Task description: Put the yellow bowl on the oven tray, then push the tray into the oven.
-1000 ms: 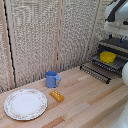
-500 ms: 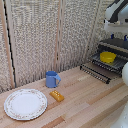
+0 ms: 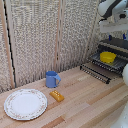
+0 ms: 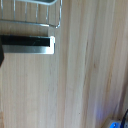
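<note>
The yellow dish (image 3: 107, 57) is found seated on the baking sheet (image 3: 103, 65), which projects from the mouth of the oven (image 3: 116, 49) over its lowered door. The dish is judged light, rigid and smooth-walled, so liable to slide on the baking sheet if the sheet is jolted or tipped. The baking sheet is judged stiff thin metal, light, and best taken at the middle of its front rim, the part farthest out from the oven, so that the push runs straight along the rails. In the wrist view a corner of wire grid (image 4: 35, 12) and a dark bar with a bright end (image 4: 27, 44) are seen over the wooden table (image 4: 80, 75); which part of the oven they belong to cannot be told. The grabber (image 3: 111, 9) is recorded above the oven, well apart from the sheet; its jaws are fully open. A blue mug (image 3: 51, 79), an orange block (image 3: 57, 95) and a patterned plate (image 3: 25, 104) lie far from the oven.
</note>
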Controlling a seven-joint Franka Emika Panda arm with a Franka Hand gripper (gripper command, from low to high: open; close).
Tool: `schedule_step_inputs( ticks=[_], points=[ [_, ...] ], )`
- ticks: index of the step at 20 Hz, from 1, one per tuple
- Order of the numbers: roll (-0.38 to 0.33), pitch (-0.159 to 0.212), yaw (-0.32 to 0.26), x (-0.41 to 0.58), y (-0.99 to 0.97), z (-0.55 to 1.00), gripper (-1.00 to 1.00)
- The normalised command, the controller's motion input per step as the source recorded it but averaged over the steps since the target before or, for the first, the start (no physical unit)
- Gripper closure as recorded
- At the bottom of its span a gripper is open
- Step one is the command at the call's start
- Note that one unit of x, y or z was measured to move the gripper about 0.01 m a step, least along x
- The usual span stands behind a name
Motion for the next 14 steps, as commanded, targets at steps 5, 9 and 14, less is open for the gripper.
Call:
schedule_step_inputs(
  ticks=[5, 9, 14],
  points=[
    [-0.321, 0.045, 0.267, 0.0, -0.04, -0.4, -1.0],
    [-0.322, 0.04, 0.269, 0.001, -0.05, -0.4, -1.0],
    [-0.3, 0.232, 0.191, -0.153, 0.0, -0.07, -1.0]
  ],
)
